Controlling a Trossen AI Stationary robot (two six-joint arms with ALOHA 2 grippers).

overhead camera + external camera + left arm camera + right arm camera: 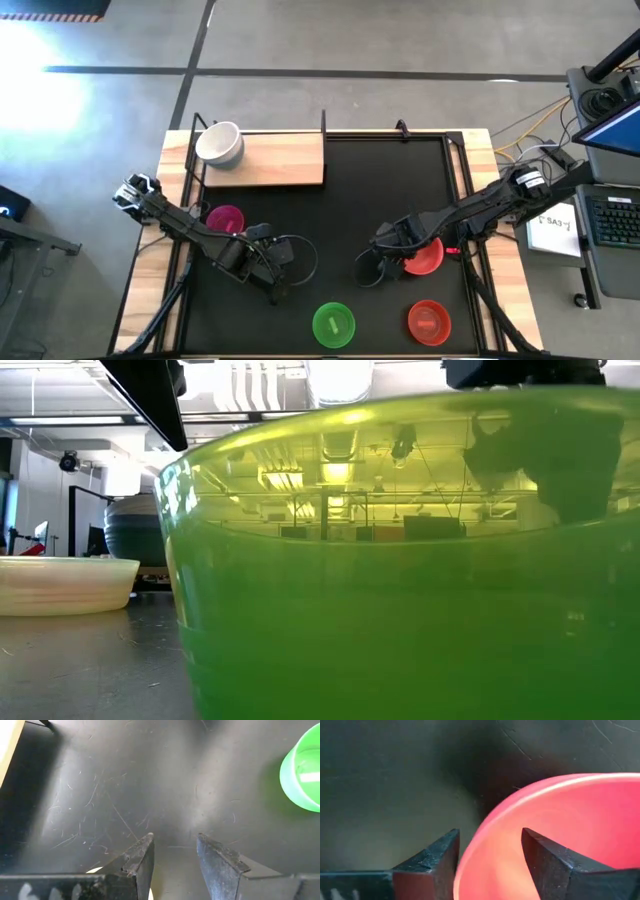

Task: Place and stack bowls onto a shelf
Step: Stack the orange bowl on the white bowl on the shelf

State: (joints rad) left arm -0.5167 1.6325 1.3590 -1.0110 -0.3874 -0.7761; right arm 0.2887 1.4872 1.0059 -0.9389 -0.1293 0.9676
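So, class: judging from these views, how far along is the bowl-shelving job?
Done: one cream white bowl sits on the shelf. In hand: the right gripper has its jaws astride the rim of a red bowl, one inside and one outside, not visibly clamped. Left: the magenta bowl, green bowl and second red bowl sit on the table. The left gripper hangs open and empty.

Green bowl (400, 580) beside red bowl
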